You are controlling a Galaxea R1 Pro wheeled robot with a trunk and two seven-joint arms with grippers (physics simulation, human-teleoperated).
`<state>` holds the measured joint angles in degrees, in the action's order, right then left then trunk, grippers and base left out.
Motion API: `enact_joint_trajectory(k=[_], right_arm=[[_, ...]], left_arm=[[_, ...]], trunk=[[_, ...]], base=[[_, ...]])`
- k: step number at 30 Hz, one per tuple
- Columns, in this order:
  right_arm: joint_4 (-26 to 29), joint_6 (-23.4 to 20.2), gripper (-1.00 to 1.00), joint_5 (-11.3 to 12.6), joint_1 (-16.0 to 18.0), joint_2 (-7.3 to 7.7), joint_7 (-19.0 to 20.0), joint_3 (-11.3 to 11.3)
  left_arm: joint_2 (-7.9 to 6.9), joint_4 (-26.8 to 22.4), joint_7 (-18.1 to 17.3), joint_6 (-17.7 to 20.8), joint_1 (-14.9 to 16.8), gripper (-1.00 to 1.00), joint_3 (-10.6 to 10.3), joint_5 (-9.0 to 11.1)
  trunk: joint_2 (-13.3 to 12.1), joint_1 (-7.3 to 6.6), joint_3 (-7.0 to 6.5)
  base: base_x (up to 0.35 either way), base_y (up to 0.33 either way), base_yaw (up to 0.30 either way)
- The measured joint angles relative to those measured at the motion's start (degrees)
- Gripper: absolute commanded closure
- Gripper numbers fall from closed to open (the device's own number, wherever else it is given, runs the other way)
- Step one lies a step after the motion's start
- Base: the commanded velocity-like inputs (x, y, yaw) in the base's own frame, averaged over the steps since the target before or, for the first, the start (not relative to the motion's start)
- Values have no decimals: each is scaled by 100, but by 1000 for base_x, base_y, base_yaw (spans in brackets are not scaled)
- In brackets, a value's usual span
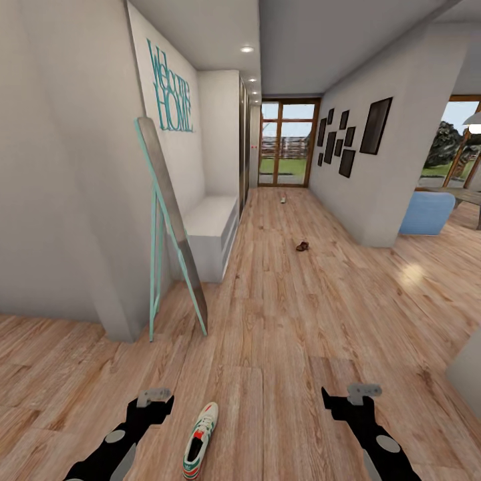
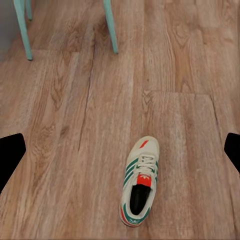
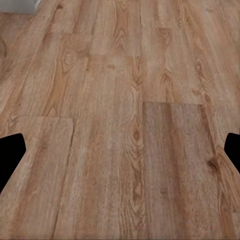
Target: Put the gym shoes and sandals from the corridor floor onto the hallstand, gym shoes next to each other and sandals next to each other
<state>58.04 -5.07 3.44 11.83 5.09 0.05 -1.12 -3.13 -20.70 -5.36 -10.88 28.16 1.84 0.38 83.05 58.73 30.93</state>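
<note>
One gym shoe [image 1: 200,441], white with green stripes and a red-orange heel, lies on the wood-plank corridor floor [image 1: 287,334] between my two grippers; the left wrist view has the shoe [image 2: 140,182] below and ahead of it, untouched. My left gripper [image 1: 157,404] is open, with its fingertips [image 2: 11,155] wide apart and nothing between them. My right gripper [image 1: 344,401] is open over bare planks, fingertips [image 3: 11,157] spread. A brown sandal [image 1: 302,246] lies farther down the corridor. The white-grey hallstand [image 1: 212,230] stands against the left wall.
A mint-framed mirror [image 1: 170,220] leans at the wall corner in front of the hallstand; its legs [image 2: 111,25] stand beyond the shoe. A small pale object [image 1: 283,199] lies near the glass door, too far to identify. A blue chair [image 1: 426,212] sits at right.
</note>
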Motion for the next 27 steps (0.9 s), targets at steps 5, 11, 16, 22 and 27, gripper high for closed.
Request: enact_joint_trajectory(k=[5,11,16,22,27], right_arm=[[161,-16,-100,-6,1,37,-14,-120],[337,11,-100,-3,0,-22,-19,-60],[498,-13,-100,-11,2,89,-22,-64],[692,-162,-100,-7,2,160,-24,-199],[853,-323,-100,-1,2,163,-24,-278]], left_arm=[[10,73,30,-158,-21,-100,-58,-146],[-1,5,15,-111,-24,-100,-40,-135],[-9,11,15,-116,-25,-100,-34,-27],[-4,24,11,-123,-25,-100,-39,-78],[-4,21,6,-125,-25,-100,-38,-215]], trunk=[[0,0,0],[0,0,0],[0,0,0],[0,0,0],[0,0,0]], base=[[0,0,0],[0,0,0],[0,0,0],[0,0,0],[0,0,0]])
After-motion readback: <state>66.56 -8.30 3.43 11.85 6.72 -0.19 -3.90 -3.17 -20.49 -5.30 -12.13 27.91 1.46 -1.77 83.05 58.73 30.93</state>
